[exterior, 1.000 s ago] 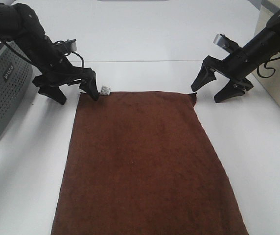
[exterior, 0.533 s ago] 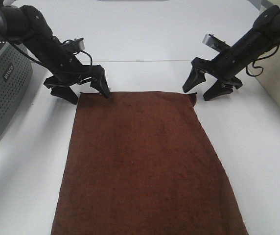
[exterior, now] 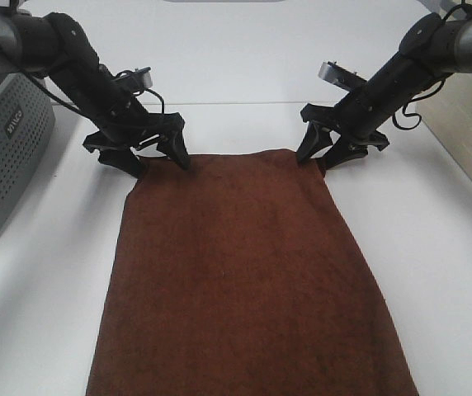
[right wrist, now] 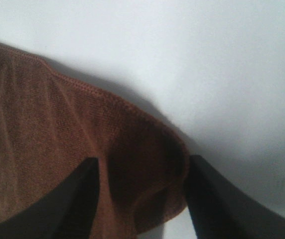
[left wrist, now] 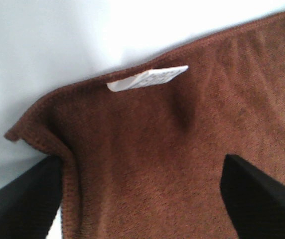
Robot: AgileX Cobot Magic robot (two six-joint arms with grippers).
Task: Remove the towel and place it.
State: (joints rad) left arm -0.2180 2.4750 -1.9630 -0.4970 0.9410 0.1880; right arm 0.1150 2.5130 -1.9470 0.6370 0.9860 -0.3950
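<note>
The dark brown towel [exterior: 244, 272] lies flat on the white table [exterior: 244, 74], reaching from the near edge to the middle. My left gripper [exterior: 157, 160] is open and low over the towel's far left corner, one finger on each side. In the left wrist view the towel [left wrist: 182, 149] fills the space between the fingers [left wrist: 23, 199], with its white tag [left wrist: 147, 78] just ahead. My right gripper [exterior: 320, 156] is open and straddles the far right corner. In the right wrist view that corner [right wrist: 142, 144] is bunched between the fingers [right wrist: 77, 199].
A grey perforated basket [exterior: 5, 165] stands at the left edge, close behind my left arm. A beige box [exterior: 467, 124] stands at the right edge, behind my right arm. Bare white table lies beyond the towel's far edge and along both its sides.
Both grippers have moved inward and down onto the towel's far corners. The far edge now puckers slightly at both corners, and the left gripper hides the white tag in the high view.
</note>
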